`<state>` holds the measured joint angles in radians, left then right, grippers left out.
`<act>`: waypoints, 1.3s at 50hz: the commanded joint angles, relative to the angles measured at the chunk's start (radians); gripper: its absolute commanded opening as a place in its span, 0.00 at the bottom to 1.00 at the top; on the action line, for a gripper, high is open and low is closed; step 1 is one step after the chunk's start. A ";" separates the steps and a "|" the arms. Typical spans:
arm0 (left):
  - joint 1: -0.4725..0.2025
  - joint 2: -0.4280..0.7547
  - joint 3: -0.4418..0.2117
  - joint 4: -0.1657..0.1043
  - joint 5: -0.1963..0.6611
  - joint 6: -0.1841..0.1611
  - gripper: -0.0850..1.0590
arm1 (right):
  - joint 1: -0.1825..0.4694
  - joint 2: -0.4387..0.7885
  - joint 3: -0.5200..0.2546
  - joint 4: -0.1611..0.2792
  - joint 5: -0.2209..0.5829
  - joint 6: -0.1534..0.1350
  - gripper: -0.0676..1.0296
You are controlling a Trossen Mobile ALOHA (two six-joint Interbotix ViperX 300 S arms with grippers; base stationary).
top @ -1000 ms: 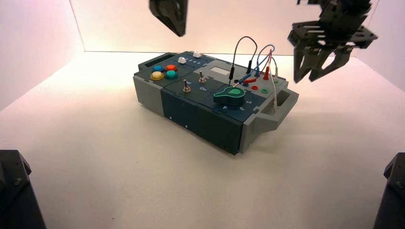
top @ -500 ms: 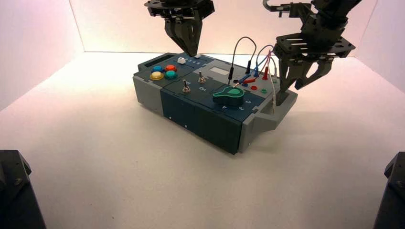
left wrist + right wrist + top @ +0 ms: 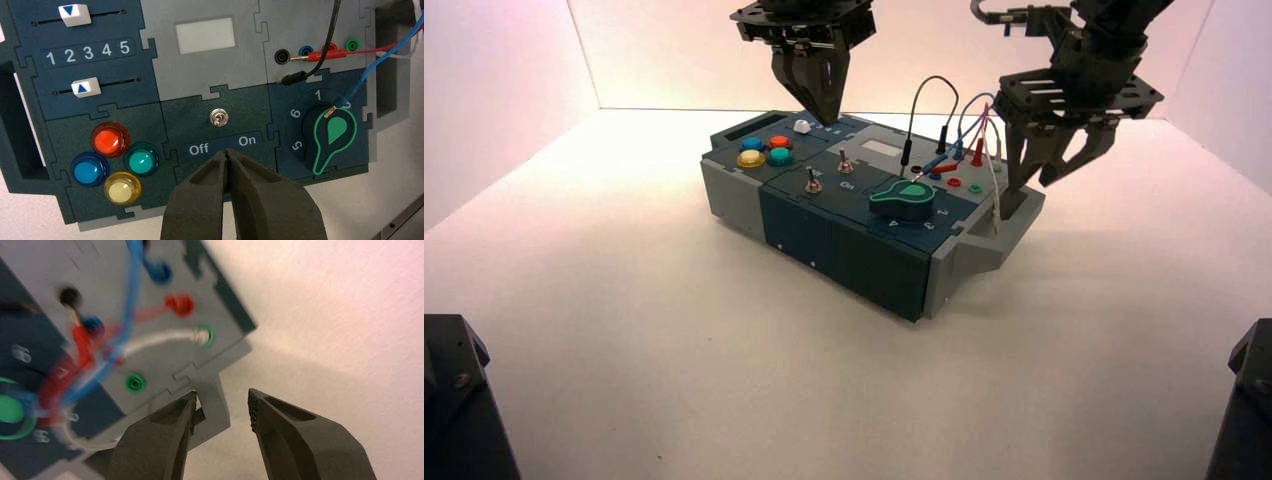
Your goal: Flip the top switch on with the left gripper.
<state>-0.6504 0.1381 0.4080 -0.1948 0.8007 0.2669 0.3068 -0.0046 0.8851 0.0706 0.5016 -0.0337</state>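
Your left gripper (image 3: pixel 227 159) is pressed closed below the top switch (image 3: pixel 218 118), mid-frame; lower it beside the lever. Push gently toward "On"; the right gripper (image 3: pixel 220 412) waits wide apart.

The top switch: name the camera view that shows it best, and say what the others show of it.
The left wrist view: the top switch sits plainly above its Off and On lettering, beyond the shut left gripper. The high view shows it only as a tiny lever behind a like toggle. The right wrist view misses it.

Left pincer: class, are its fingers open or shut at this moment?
Shut. In the left wrist view the left pincer has its two fingers pressed together at the tips, hovering by the Off/On lettering below the top switch, not touching it.
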 commanded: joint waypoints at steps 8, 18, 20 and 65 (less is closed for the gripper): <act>-0.003 -0.017 -0.025 0.005 -0.003 0.000 0.05 | 0.003 -0.049 0.020 -0.002 -0.005 -0.003 0.56; -0.005 -0.002 -0.034 0.006 -0.011 0.000 0.05 | 0.003 -0.034 0.031 -0.005 -0.055 -0.003 0.48; -0.005 0.005 -0.034 0.006 -0.011 0.002 0.05 | 0.003 -0.029 0.032 -0.005 -0.058 -0.003 0.44; -0.009 0.103 -0.069 0.023 -0.080 -0.002 0.05 | 0.003 -0.011 0.032 -0.006 -0.061 -0.003 0.31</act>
<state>-0.6550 0.2577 0.3682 -0.1733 0.7271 0.2669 0.3160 -0.0138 0.9158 0.0690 0.4372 -0.0399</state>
